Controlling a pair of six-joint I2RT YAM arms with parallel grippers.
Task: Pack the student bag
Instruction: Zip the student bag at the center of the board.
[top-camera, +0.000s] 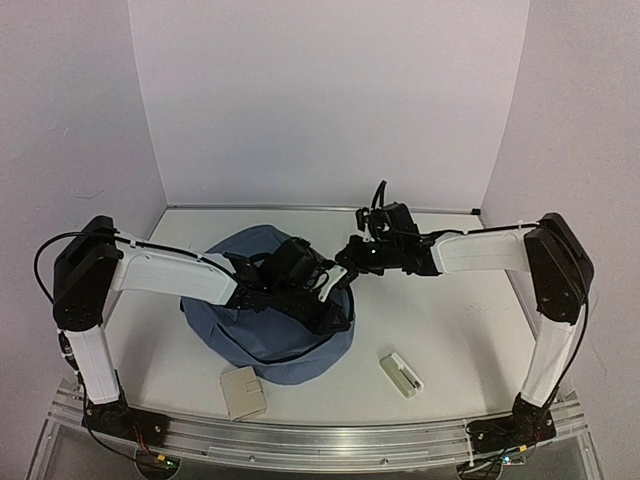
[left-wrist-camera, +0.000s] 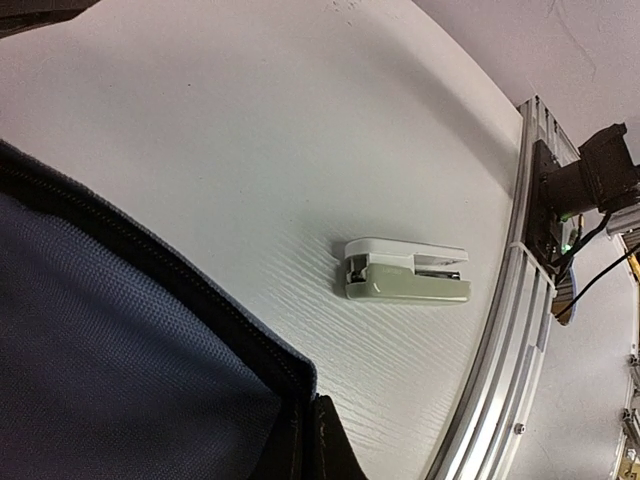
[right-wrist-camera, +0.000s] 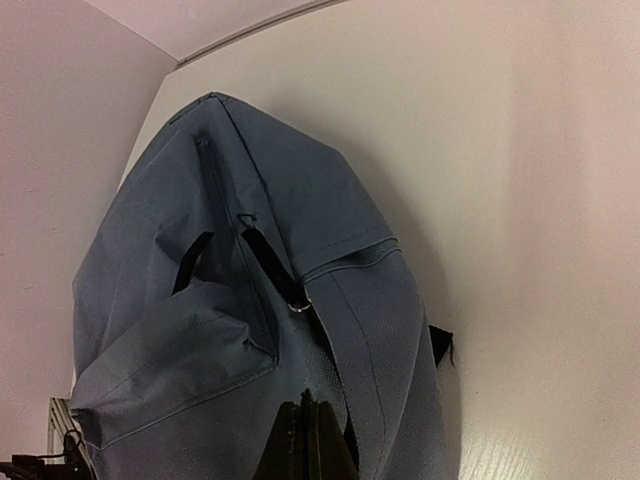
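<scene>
The student bag, a rounded slate-blue backpack with black zippers and straps, lies left of the table's middle. My left gripper is at the bag's right rim. In the left wrist view the left gripper is shut, with the bag's black zipper edge pinched at its tip. My right gripper reaches in from the right to the bag's upper right corner. In the right wrist view the right gripper is shut and empty above the bag's blue fabric, just below a small metal ring.
A grey-green and white stapler lies on the table right of the bag, near the front. A beige square case sits at the bag's front edge. An aluminium rail runs along the table's near edge.
</scene>
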